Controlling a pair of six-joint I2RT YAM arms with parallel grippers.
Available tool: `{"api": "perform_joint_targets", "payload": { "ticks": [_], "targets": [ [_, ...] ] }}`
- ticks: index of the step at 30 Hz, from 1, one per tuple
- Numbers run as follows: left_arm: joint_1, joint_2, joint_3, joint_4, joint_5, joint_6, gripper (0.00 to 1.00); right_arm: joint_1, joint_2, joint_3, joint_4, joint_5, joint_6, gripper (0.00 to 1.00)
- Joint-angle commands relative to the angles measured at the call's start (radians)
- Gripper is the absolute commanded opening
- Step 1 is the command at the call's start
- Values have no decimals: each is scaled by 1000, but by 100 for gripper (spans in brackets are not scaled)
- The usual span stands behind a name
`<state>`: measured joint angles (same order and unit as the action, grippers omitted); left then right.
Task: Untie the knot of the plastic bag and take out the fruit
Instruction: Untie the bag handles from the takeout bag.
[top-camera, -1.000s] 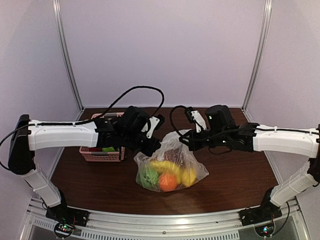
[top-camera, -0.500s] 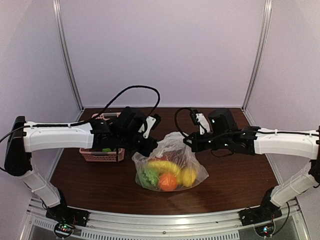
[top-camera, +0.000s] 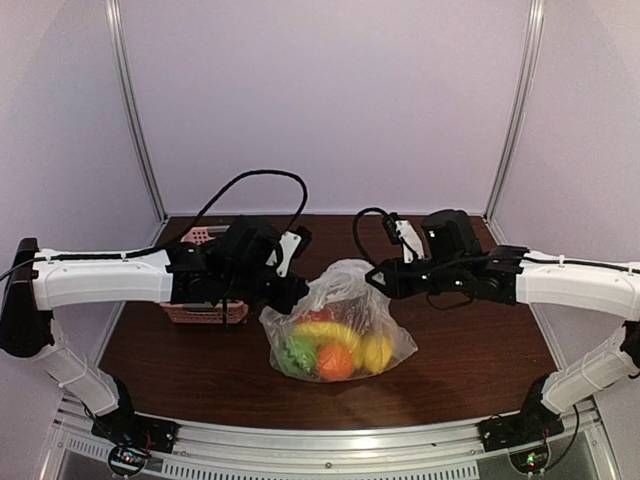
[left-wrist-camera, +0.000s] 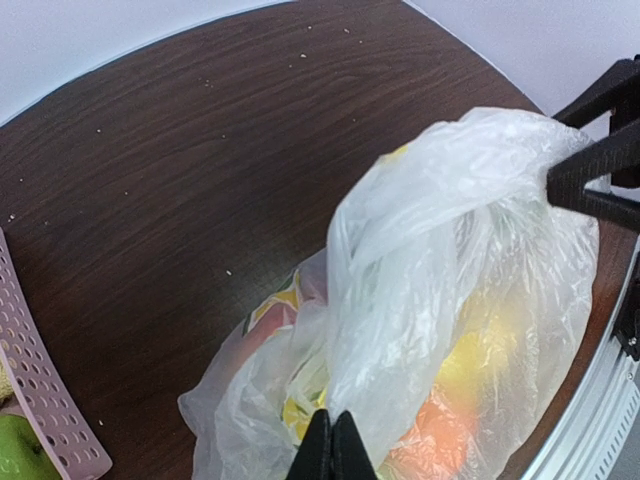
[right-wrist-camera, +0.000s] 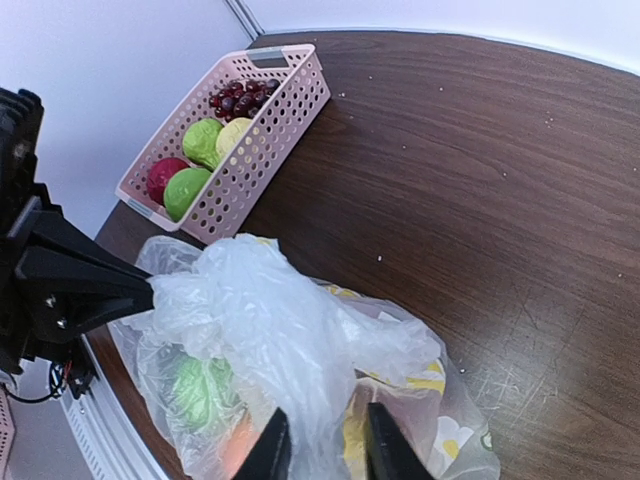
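Because the knot, which we could not make out, needed pulling from both sides, we kept the left gripper (left-wrist-camera: 330, 432) pinched on the bag (top-camera: 335, 300) and the right gripper (right-wrist-camera: 322, 428) slightly spread around its top film, with the fruit (top-camera: 337, 362) inside, on the table (top-camera: 470, 345).

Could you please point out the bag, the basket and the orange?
bag (top-camera: 340, 292), top view, its upper crinkled film.
basket (right-wrist-camera: 265, 150), right wrist view, its near slotted wall.
orange (top-camera: 336, 363), top view, its middle, seen through the bag.
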<state>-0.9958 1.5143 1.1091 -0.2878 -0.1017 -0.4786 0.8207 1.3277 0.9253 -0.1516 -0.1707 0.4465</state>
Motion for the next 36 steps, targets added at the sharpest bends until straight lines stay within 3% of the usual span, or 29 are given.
{"api": "perform_joint_targets", "payload": {
  "ticks": [1,4,10,24,27,36],
  "targets": [
    [2,-47,-33,57,30,1,0,-9,-19,106,-101,-5,-52,37],
    [2,-54,-37,61,37,2,0,-15,4,167,-153,-14,-83,46],
    [2,-48,-35,64,39,-4,0,-26,92,274,-225,-67,-145,54],
    [2,-36,-32,74,41,-22,0,8,269,434,-302,-114,-195,55],
    [3,-37,-32,75,40,-21,0,8,284,438,-297,-111,-192,50],
    [2,-39,-28,70,25,-48,0,7,254,405,-254,-94,-154,13]
  ]
}}
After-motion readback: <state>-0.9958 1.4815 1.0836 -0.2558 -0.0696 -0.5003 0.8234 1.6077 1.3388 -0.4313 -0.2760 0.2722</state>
